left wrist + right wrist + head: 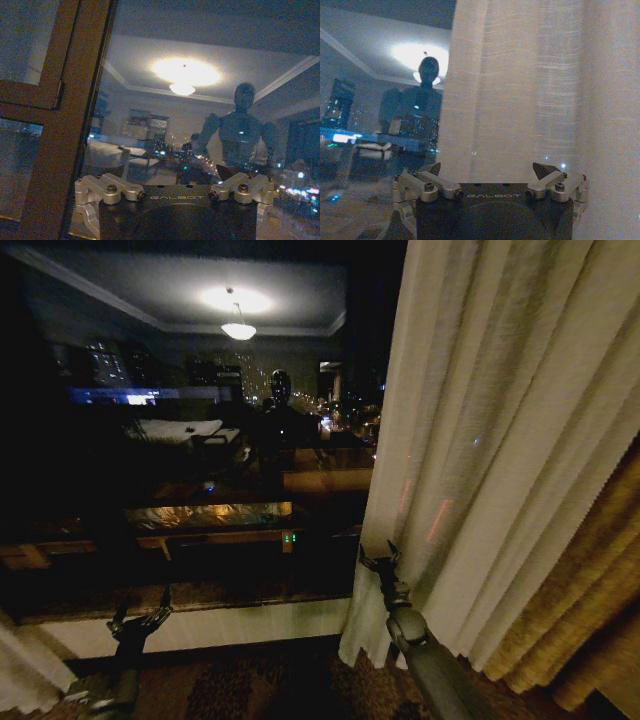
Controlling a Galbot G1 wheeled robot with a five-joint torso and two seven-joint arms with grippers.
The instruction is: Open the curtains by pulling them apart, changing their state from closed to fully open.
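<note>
Judging from how it hangs, the right-hand curtain (500, 440) is light, soft and limp: a sheer cream panel in loose vertical pleats, thin enough that small points of light glimmer through the weave. It will bunch and slide along its rail with little force, but it will also slip out of a shallow pinch, so the best hold is probably the free inner edge low down, with several folds gathered between the fingers rather than a single layer.

That panel falls from the top of the window (190, 440) to the carpet and covers the window's right part; its inner edge sits near the middle of the sill (200, 592). Behind it, toward the lower right, hangs a thicker golden drape (590, 590), which is not the thing to pull. A sliver of pale fabric, likely the other curtain (20, 670), shows at the window's lower left corner, below the sill. The glass between them is bare and dark, mirroring the ceiling lamp and the robot itself, so the opening looks largely done.

The right gripper (380, 558) stands just beside the inner edge of the right panel, its fingers spread apart with cloth close in front of them and nothing clamped. The left gripper (140, 620) hovers before the sill's left end, fingers likewise apart, facing the bare glass.
</note>
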